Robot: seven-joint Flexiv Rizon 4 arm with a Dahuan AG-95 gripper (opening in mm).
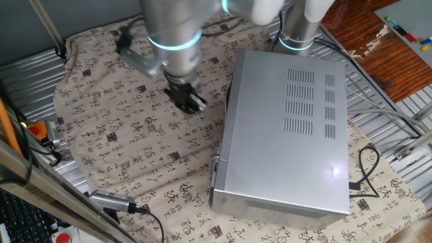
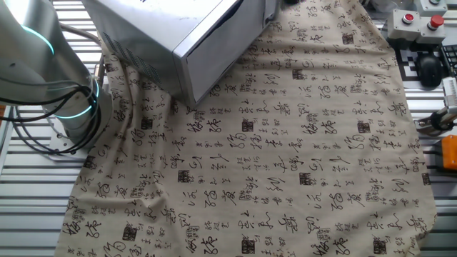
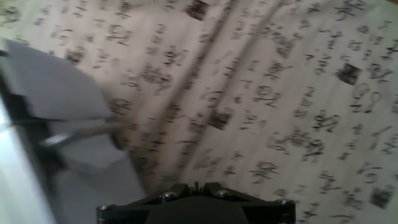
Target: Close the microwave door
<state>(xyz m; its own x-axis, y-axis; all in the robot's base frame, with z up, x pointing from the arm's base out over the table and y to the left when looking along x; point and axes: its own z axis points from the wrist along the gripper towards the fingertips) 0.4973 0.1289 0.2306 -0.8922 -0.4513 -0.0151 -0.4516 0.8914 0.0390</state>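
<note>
The microwave door looks flush already, so press gently; tool fully closed, hovering left.

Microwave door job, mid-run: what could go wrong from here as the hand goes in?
1. The hand hangs over the patterned cloth, apart from the microwave; a low sweep could snag the wrinkled fabric and drag it.
2. The hand view is blurred, so the microwave door edge is hard to judge; contact may land on the casing instead.
3. The black cord loops beside the microwave; a hard push could shift the microwave onto it.
</note>
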